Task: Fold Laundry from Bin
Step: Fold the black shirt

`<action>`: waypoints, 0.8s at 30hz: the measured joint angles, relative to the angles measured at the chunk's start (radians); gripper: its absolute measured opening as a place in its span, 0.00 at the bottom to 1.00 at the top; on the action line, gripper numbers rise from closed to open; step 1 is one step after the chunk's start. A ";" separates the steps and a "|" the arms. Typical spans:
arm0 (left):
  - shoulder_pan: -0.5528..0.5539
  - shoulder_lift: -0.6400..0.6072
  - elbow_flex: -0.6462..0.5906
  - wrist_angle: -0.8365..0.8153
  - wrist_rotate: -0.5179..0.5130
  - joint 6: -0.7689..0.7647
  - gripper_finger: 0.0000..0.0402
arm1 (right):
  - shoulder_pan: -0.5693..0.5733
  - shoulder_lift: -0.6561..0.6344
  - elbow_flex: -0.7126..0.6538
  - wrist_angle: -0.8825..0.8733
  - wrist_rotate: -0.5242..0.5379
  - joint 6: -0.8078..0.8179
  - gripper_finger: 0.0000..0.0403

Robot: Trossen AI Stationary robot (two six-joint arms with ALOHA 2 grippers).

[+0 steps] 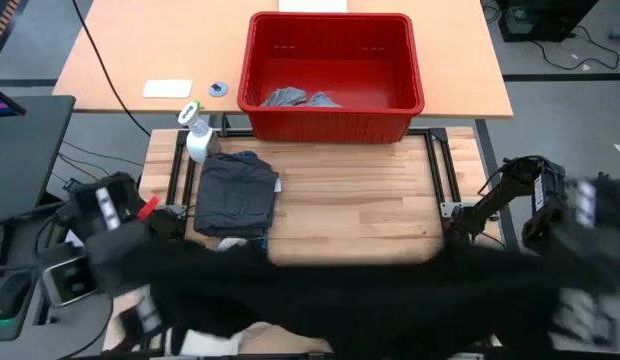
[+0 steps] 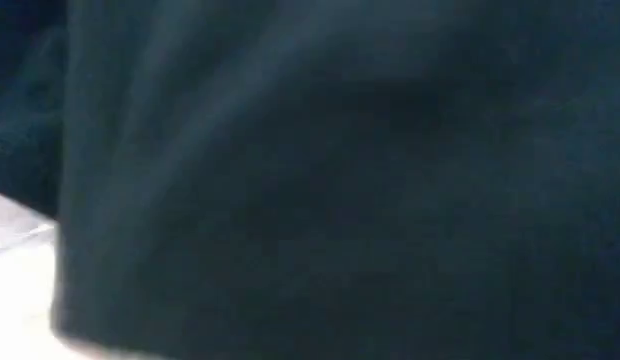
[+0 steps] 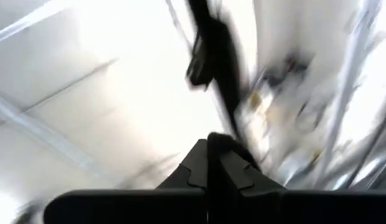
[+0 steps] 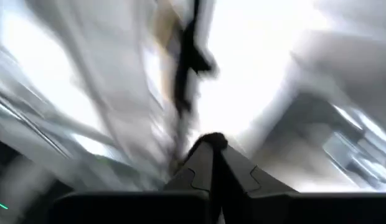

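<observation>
Basically, black garment (image 1: pixel 350 290) is limp and floppy; both grippers' fingers (image 3: pixel 208 158) (image 4: pixel 211 155) pinch its top edge, spread wide.

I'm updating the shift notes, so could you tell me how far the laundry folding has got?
One dark grey piece lies folded on the table. The left gripper and right gripper are shut on the black garment, stretched between them. Light grey pieces remain in the red bin.

Glossy red plastic bin (image 1: pixel 331 118), matt black cloth (image 1: pixel 370 300), pale wood table (image 1: pixel 360 200)
</observation>
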 joint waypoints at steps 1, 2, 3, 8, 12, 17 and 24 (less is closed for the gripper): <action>0.013 0.000 0.000 0.002 -0.068 0.050 0.03 | -0.026 0.003 0.014 0.001 0.101 -0.011 0.05; 0.030 0.000 0.000 0.005 -0.128 0.096 0.03 | -0.057 0.006 0.026 0.002 0.195 -0.017 0.05; 0.051 0.000 0.000 0.005 -0.194 0.134 0.03 | -0.092 0.008 0.034 0.002 0.282 -0.019 0.05; 0.218 0.000 0.000 -0.036 -0.492 0.077 0.03 | -0.291 0.003 0.048 -0.004 0.607 0.032 0.05; 0.365 0.000 0.000 -0.191 -0.664 -0.099 0.03 | -0.449 0.013 0.049 -0.075 0.803 0.100 0.05; 0.507 0.000 0.000 -0.445 -0.714 -0.285 0.03 | -0.548 0.048 0.047 -0.300 0.864 0.182 0.04; 0.635 0.002 0.000 -0.712 -0.920 -0.429 0.03 | -0.667 0.050 0.047 -0.660 0.988 0.344 0.02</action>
